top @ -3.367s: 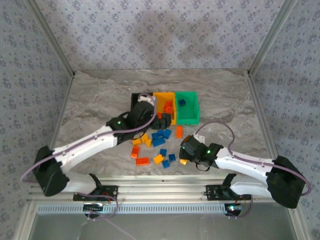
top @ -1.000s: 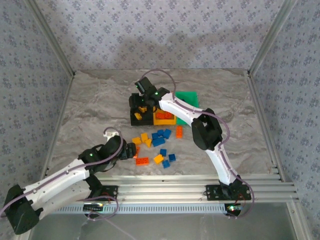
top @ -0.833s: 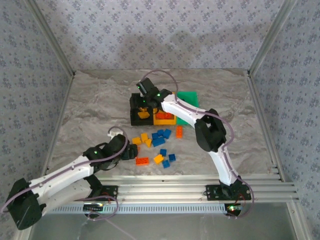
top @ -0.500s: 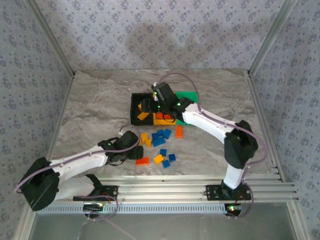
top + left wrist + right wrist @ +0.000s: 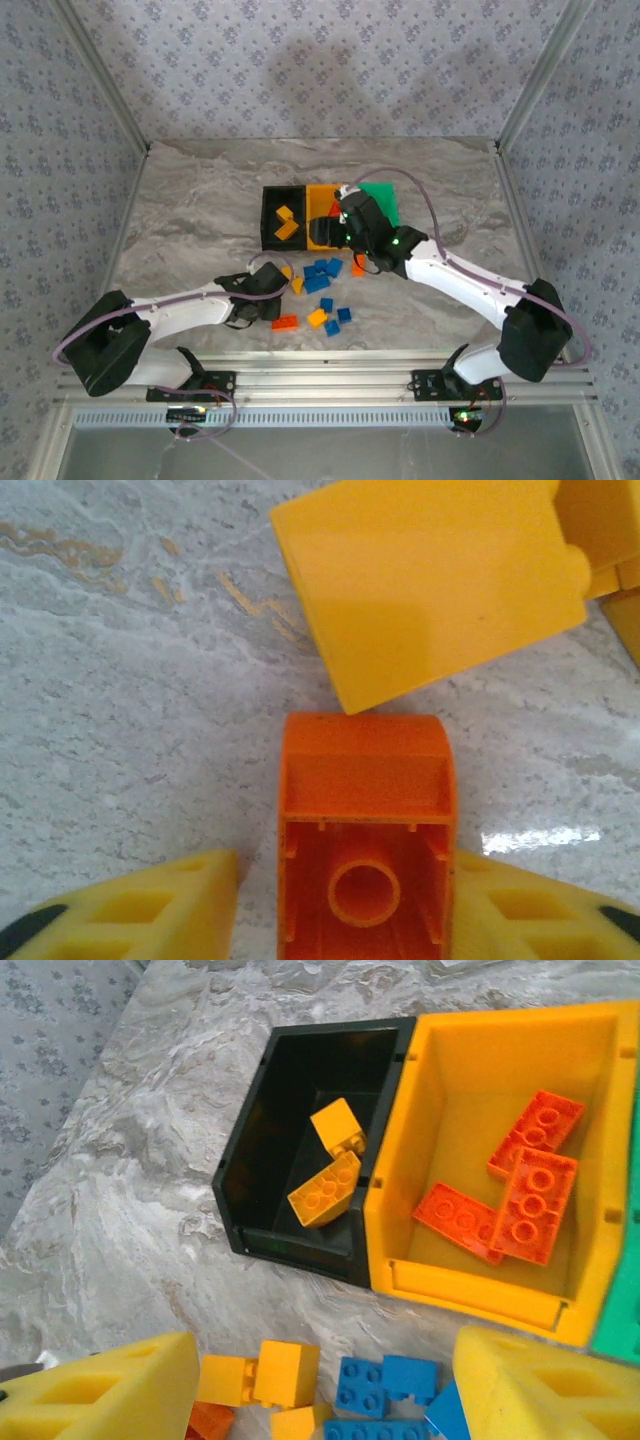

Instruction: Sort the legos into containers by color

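**Left arm set on a red-orange brick; the yellow-orange bin comes next**

The left gripper stands with its jaws narrow around a red-orange brick that lies hollow side up on the table. One finger touches the brick. Beside the other a sliver of marble shows, so I cannot tell whether the pinch is firm. A yellow brick lies just beyond the fingertips, about touching the brick's far edge.

I judge the step in hand to be the pick. The next move calls for a secure pinch and a straight lift clear of the yellow brick. Then comes a carry to the yellow-orange bin, where three red-orange bricks lie.

The right gripper is wide open and empty. That bin and the black bin, holding two yellow bricks, lie ahead of its fingers. Loose blue bricks lie between its fingertips.

No brand, label or writing can be read.
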`<state>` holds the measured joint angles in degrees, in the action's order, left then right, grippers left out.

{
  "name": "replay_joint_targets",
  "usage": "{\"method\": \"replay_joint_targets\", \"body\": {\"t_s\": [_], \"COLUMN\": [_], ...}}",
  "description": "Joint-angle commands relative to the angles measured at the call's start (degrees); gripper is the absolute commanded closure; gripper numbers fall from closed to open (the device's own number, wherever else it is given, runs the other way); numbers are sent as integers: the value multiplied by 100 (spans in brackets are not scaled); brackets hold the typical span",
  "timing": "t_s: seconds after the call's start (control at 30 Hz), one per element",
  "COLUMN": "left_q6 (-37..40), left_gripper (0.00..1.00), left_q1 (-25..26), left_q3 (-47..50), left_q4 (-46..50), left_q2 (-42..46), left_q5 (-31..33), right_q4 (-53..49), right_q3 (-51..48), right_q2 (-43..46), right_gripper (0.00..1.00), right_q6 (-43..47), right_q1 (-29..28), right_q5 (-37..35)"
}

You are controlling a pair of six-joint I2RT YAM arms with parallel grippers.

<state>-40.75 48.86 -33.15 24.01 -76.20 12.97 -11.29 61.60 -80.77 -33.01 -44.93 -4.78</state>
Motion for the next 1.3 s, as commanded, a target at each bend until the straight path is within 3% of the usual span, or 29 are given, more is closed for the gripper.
{"method": "replay_joint_targets", "body": {"t_s": [0.0, 0.2, 0.37, 0.47, 0.77, 1.1, 1.17, 1.27], "left_q6": [6, -95, 47, 323, 1366, 1545, 1535, 1500], "left_gripper": [58, 76, 78, 77, 78, 78, 73, 55], "left_q1": [57, 138, 167, 159, -57, -350, -350, -351], "left_q3": [19, -84, -676, -1362, -4279, -6722, -6930, -7106], "left_q4": [-415, -128, 386, 482, 357, 1038, 1092, 1121], "left_q2": [-175, 118, 733, 675, -1815, -4135, -4304, -4445], "left_q5": [-216, -156, -115, -48, 47, 92, 180, 174], "right_q4": [156, 188, 135, 103, -97, -426, -460, -484], "right_q3": [-386, -1265, -2098, -2573, -3254, -3471, -3475, -3471], "right_q2": [319, 832, 1406, 1686, 2263, 2932, 2981, 3034], "right_gripper": [30, 30, 30, 30, 30, 30, 30, 29], "right_q6": [-246, -601, -905, -1111, -1443, -1542, -1546, -1554], "right_q1": [-42, -27, 3, 62, 125, 115, 116, 115], "right_q5": [-230, -561, -864, -920, -979, -1117, -1114, -1100]}}
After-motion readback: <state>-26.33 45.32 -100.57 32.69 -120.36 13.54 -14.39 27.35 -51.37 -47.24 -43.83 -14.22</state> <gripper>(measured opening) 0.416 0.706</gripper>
